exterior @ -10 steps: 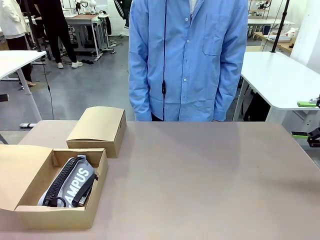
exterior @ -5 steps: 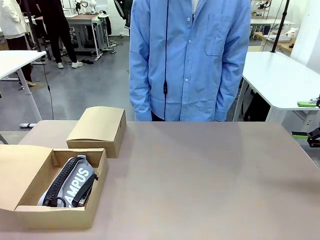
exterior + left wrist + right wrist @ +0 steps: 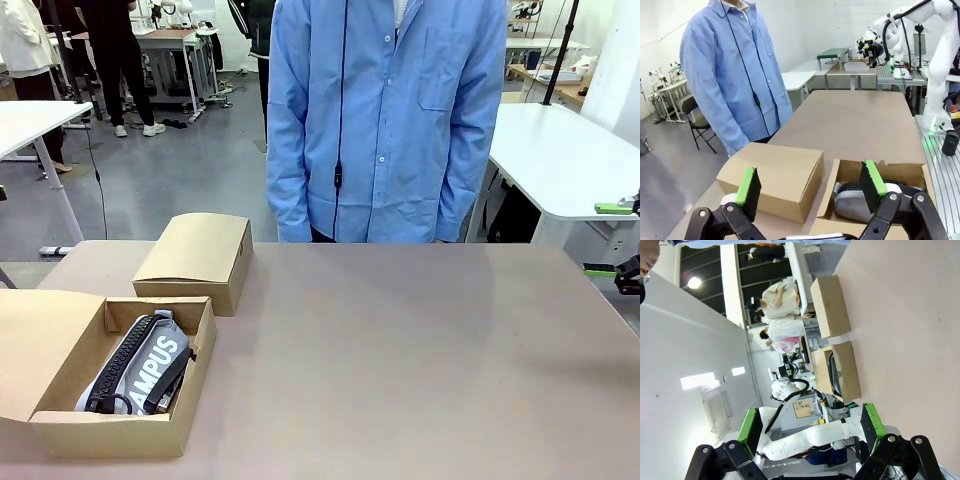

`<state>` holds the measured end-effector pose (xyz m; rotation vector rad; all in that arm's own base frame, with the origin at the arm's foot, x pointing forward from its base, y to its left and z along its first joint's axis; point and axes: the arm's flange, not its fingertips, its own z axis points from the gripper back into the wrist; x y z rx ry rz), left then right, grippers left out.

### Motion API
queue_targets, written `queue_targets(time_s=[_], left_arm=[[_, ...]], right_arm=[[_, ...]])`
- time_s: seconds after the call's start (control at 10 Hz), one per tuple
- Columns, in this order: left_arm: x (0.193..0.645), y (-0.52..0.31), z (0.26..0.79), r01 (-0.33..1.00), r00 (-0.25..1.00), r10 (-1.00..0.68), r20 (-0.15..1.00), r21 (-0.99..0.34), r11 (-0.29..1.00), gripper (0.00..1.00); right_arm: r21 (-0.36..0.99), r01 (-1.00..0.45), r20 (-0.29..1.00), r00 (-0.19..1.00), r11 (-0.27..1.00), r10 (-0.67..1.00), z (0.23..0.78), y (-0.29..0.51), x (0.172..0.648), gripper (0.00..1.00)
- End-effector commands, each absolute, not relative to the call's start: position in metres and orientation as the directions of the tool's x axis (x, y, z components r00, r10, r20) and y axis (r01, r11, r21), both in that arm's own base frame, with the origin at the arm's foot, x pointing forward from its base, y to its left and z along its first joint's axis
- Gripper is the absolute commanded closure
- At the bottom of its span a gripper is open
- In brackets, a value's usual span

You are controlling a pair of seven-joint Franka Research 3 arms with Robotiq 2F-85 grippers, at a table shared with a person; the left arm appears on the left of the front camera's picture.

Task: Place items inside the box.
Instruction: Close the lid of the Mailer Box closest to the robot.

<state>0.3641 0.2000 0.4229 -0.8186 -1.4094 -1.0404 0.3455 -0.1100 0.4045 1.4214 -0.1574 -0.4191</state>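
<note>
Pencil case: we see a grey zip pencil case [image 3: 140, 366] printed "CAMPUS", with a black zip and a black strap.
Open box: the open cardboard box [image 3: 65, 427] at the table's [image 3: 420, 360] near left corner holds the pencil case; its lid flap lies open to the left.
Closed box: a closed cardboard box [image 3: 197, 260] sits just behind it.
Left gripper: our left gripper [image 3: 810, 186] is off to the left of both boxes, fingers apart, holding nothing.
Right gripper: our right gripper [image 3: 810, 424] is likewise spread and empty.
Person: a person in a blue shirt [image 3: 385, 120] stands at the far edge.

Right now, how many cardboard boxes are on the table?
2. An open box sits at the robot's near left, holding a grey pencil case printed CAMPUS. A closed box stands just behind it, toward the person. More items may be hidden under the case.
</note>
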Motion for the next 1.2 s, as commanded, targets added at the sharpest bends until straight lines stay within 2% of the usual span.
queue_targets(time_s=[0.0,0.1,0.2,0.3,0.6,0.8,0.9,1.1], left_arm=[[0.363,0.196,0.412,0.915,-0.219,-0.216,0.952,0.277,0.294,0.0],[0.362,0.199,0.404,0.909,-0.296,-0.282,0.912,0.36,0.208,0.0],[0.362,0.211,0.395,0.835,-0.455,-0.372,0.81,0.532,0.138,0.0],[0.36,0.226,0.389,0.821,-0.494,-0.403,0.771,0.566,0.077,0.0],[0.364,0.265,0.378,0.865,-0.445,-0.394,0.804,0.5,0.044,0.0],[0.373,0.281,0.346,0.907,-0.387,-0.576,0.72,0.408,-0.1,0.0],[0.375,0.284,0.335,0.913,-0.388,-0.595,0.704,0.381,-0.144,0.0],[0.38,0.297,0.326,0.92,-0.353,-0.689,0.633,0.368,-0.134,0.0]], right_arm=[[0.978,0.197,-0.158,0.913,0.066,-0.376,0.409,-0.11,0.347,0.0],[0.978,0.197,-0.158,0.913,0.066,-0.376,0.409,-0.11,0.347,0.0],[0.978,0.197,-0.158,0.913,0.066,-0.376,0.409,-0.11,0.347,0.0],[0.978,0.197,-0.158,0.913,0.066,-0.376,0.409,-0.11,0.347,0.0],[0.978,0.197,-0.158,0.913,0.066,-0.376,0.409,-0.11,0.347,0.0],[0.978,0.197,-0.158,0.913,0.066,-0.376,0.409,-0.11,0.347,0.0],[0.978,0.197,-0.158,0.913,0.066,-0.376,0.409,-0.11,0.347,0.0],[0.978,0.197,-0.158,0.913,0.066,-0.376,0.409,-0.11,0.347,0.0]])
